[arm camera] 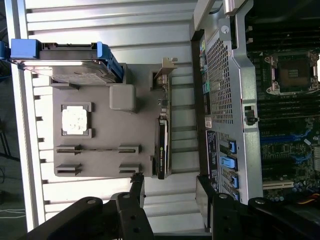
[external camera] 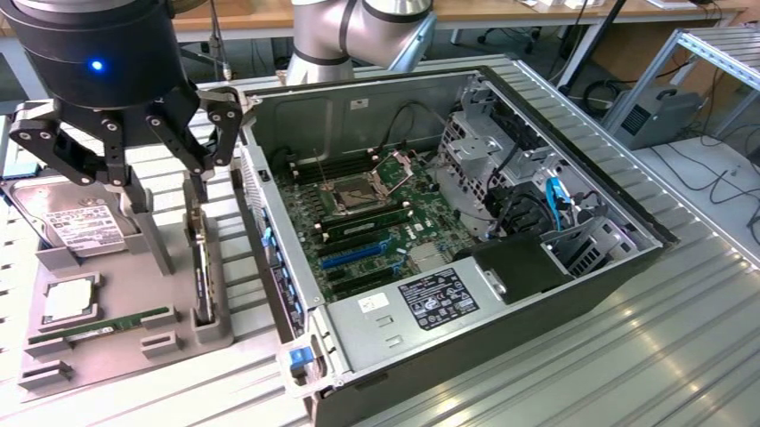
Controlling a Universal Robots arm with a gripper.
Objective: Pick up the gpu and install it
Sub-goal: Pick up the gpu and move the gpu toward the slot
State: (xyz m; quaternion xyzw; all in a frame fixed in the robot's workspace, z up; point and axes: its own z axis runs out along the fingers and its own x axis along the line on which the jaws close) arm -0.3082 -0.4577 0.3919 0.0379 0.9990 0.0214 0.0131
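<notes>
gripper [external camera: 160,178]: released. Its fingers [arm camera: 137,186] are spread wide with nothing between them, and it hangs above the grey holder, over one end of the gpu.
gpu [external camera: 202,267]: stands on its long edge in a slot at the holder's side nearest the computer case, untouched. In the wrist view [arm camera: 162,145] its dark cooler faces away from the case and its silver bracket is at the end away from the fingers.
holder [external camera: 119,285]: a grey tray with raised blocks, lying on the slatted metal table [external camera: 594,356].
hard drive [external camera: 71,227]: a silver box with a white label, propped at the holder's far end, well apart from the gpu.
processor chip [external camera: 69,300]: sits flat in a square pocket, between the hard drive and the memory stick.
memory stick [external camera: 101,326]: narrow and green, on the holder's near part.
computer case [external camera: 499,356]: lies open-side up, just beside the holder. Its perforated rear wall [arm camera: 225,75] rises between the gpu and the board.
motherboard [external camera: 368,222]: lies inside the case, with an open processor socket [external camera: 356,191] and blue slots [external camera: 351,258]. Drive cages and cables crowd the side toward the exterior view's right.
</notes>
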